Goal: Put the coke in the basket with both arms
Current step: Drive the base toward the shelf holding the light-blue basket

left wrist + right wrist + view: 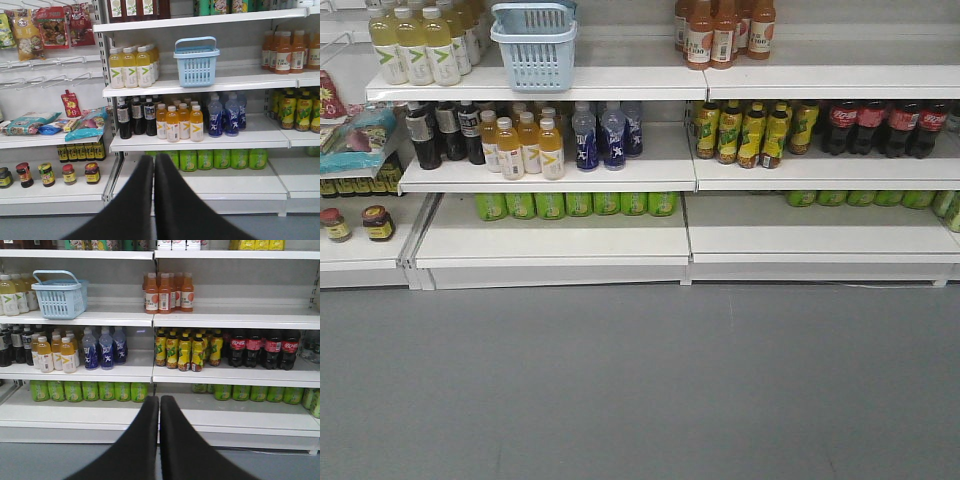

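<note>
The light blue slotted basket [533, 45] [196, 62] [59, 295] stands on the upper shelf, its band handle up, between pale yellow drinks and orange drinks. The coke is on the middle shelf at right. My left gripper [154, 157] is shut with nothing between its black fingers. It hangs in front of the bottom shelf, well below and left of the basket. My right gripper [159, 399] is shut and empty too, low before the shelves, far below and right of the basket. Neither arm shows in the front view.
Dark plastic cola bottles with red labels [885, 128] [260, 347] stand on the middle shelf at right, beside yellow-green tea bottles [185, 350]. Blue bottles [224, 116] and orange juices [182, 122] fill the middle shelf. Green cans [575, 204] line the bottom shelf. Grey floor [640, 390] lies in front.
</note>
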Controlling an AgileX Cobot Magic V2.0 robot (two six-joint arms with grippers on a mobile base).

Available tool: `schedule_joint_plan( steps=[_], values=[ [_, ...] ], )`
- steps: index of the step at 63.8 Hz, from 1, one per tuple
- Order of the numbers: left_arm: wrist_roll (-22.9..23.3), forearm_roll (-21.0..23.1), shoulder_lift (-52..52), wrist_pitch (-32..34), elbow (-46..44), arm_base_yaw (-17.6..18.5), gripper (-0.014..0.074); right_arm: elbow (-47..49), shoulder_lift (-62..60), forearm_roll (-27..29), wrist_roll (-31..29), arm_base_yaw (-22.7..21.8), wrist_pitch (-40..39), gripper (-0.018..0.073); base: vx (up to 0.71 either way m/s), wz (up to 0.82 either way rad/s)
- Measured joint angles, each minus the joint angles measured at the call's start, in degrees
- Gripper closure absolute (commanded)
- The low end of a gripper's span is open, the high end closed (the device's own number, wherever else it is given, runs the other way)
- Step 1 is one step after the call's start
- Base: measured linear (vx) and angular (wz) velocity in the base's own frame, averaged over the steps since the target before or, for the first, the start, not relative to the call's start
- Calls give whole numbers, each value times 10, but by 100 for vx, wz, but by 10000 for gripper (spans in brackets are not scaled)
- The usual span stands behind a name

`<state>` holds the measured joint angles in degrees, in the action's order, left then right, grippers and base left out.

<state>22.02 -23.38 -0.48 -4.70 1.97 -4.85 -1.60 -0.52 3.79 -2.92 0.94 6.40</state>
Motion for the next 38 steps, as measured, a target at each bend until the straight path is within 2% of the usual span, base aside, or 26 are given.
schedule_joint_plan(
  steps=[38],
  values=[
    [0,0,0,0,0,0,603,0,0,0,0,0,0,564,0,0]
  ],
)
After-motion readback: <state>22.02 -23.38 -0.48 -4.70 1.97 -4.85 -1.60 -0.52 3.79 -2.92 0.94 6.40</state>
